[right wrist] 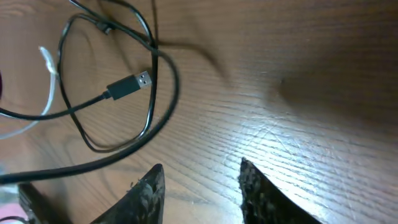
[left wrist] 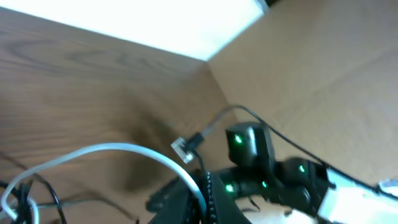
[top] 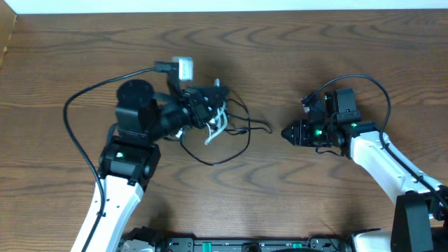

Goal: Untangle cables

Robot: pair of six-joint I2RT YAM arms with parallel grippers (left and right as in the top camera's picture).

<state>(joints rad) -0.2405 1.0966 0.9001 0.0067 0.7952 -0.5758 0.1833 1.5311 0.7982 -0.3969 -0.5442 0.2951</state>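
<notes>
From above I see a brown wood-grain table [top: 280, 56] with my two arms reaching in from the near edge. The cables [top: 231, 140] hang in a loose tangle a little left of centre, right at the tip of the left gripper [top: 211, 110].

The left gripper is closed, and the tangle bunches up against it. The white cable [top: 215, 131] comes out at its tip in short pale strands, so it looks pinched there. I cannot tell whether a black one is caught as well. In the left wrist view the white cable rises in a wide arc off the table, and the right arm's wrist camera with its black lead shows just past it.

The black cables [top: 210, 157] spread out below and to the right of the left gripper in thin open loops. One end trails right toward the right gripper [top: 288, 132].

The right gripper points left at the tangle, near that trailing end but not touching it. Its wrist view shows the two dark fingers [right wrist: 149, 190] parted with only bare wood between them, so it is open and holds nothing. Ahead of them a black loop hangs in the air, and a USB plug [right wrist: 132, 83] dangles inside the loop.
</notes>
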